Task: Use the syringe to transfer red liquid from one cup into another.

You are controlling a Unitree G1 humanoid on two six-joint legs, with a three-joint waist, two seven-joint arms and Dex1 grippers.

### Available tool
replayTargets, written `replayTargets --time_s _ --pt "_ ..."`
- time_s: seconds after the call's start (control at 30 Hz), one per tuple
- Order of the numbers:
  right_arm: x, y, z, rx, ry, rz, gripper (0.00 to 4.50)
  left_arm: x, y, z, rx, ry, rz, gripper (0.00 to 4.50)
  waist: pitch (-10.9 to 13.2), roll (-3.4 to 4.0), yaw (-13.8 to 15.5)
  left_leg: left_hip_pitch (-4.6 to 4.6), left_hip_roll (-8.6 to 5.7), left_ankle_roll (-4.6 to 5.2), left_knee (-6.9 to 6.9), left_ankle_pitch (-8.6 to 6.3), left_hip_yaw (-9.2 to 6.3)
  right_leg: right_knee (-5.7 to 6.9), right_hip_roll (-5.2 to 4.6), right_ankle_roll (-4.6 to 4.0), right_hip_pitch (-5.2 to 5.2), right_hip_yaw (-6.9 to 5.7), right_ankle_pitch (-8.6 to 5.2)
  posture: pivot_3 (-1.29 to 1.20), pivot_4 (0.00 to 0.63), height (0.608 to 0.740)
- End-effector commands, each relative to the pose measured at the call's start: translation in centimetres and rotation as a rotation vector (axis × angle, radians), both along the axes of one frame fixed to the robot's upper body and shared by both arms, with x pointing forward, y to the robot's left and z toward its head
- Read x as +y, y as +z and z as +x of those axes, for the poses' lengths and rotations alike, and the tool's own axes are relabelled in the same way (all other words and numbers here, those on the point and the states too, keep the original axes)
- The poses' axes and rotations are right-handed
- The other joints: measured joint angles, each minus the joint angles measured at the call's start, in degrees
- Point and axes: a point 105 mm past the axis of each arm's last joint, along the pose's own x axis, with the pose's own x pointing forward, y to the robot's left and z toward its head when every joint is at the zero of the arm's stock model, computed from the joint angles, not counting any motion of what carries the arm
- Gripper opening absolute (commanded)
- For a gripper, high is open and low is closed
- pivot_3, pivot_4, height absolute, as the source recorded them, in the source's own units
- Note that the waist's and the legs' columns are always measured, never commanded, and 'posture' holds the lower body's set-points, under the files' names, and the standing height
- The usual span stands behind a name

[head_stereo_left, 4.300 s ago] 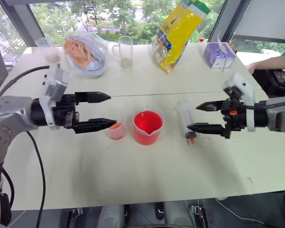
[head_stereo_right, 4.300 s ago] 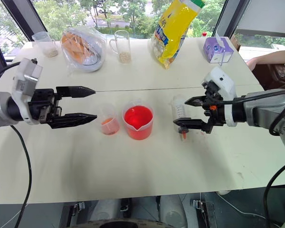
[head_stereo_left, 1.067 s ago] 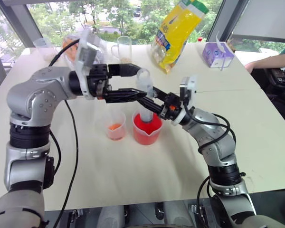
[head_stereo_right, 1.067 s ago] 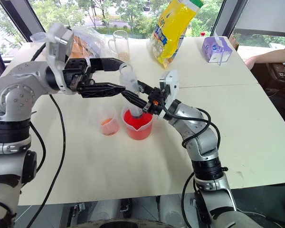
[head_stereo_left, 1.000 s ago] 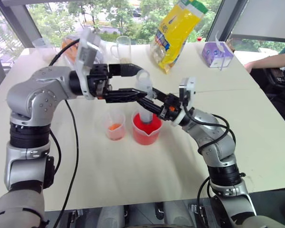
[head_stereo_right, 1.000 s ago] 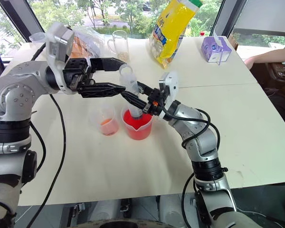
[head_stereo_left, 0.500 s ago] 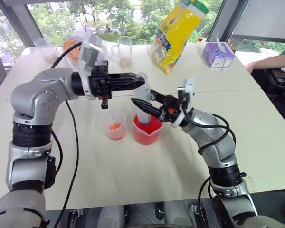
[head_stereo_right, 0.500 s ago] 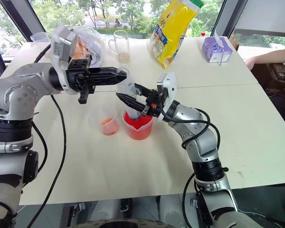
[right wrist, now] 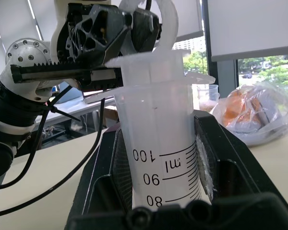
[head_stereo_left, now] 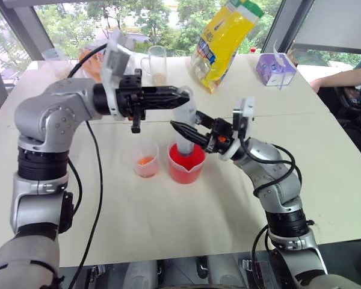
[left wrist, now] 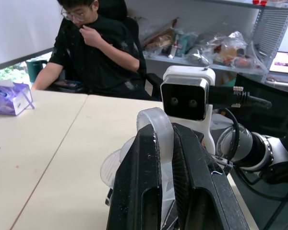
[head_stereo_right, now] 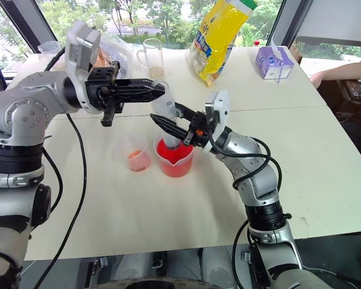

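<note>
The syringe [head_stereo_left: 185, 123] stands upright with its tip in the red beaker [head_stereo_left: 186, 162], the small pinkish cup [head_stereo_left: 147, 160] just beside that beaker on the table [head_stereo_left: 168, 217]. The right tool [head_stereo_right: 168, 128] clamps the barrel. The left tool [head_stereo_left: 182, 94], spread a second ago, now pinches the plunger's ring [left wrist: 155, 125] above the beaker.

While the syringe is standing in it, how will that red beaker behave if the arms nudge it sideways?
The red beaker is thin clear plastic, so probably light and easy to slide on the smooth table. It looks well filled with red liquid, so a jolt could slop over the lip. Its wide base should resist tipping, though the syringe, held by both hands, could lever the rim.
</note>
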Motion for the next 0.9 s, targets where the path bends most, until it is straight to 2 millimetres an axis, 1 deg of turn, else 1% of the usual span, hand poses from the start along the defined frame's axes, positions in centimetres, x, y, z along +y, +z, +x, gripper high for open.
replayTargets --time_s 0.03,0.17,0.5,0.67,0.9 --pt "0.1 -2.2 0.3 0.092 0.001 -0.044 1.39 0.2 3.9 -1.4 -0.158 -0.040 -0.065 0.07 0.0 0.00 0.0 0.00 0.00 0.00 0.00 0.00 0.00 0.00 0.00 0.00 0.00 0.00 0.00 0.00 0.150 0.740" --pt "0.0 -2.6 0.3 0.105 0.003 -0.049 1.39 0.4 4.3 -1.2 -0.171 -0.032 -0.071 0.07 0.0 0.00 0.0 0.00 -0.01 0.00 0.00 0.00 0.00 0.00 0.00 0.00 0.00 0.00 0.00 0.00 0.150 0.740" --pt "0.0 -2.6 0.3 0.107 0.001 -0.051 1.39 0.5 4.4 -1.0 -0.180 -0.026 -0.068 0.07 0.0 0.00 0.0 0.00 -0.01 0.00 0.00 0.00 0.00 0.00 0.00 0.00 0.00 0.00 0.00 0.00 0.150 0.740" --pt "0.0 -2.2 0.4 0.098 -0.001 -0.044 1.39 0.6 4.6 -1.0 -0.171 -0.024 -0.082 0.07 0.0 0.00 0.0 0.00 -0.01 0.00 0.00 0.00 0.00 0.00 0.00 0.00 0.00 0.00 0.00 0.00 0.150 0.740" --pt "-0.2 -1.0 0.4 0.065 -0.007 -0.027 1.39 0.7 4.4 -1.0 -0.146 -0.020 -0.076 0.07 0.0 0.00 0.0 0.00 0.00 0.00 0.00 0.00 0.00 0.00 0.00 0.00 0.00 0.00 0.00 0.00 0.150 0.740"
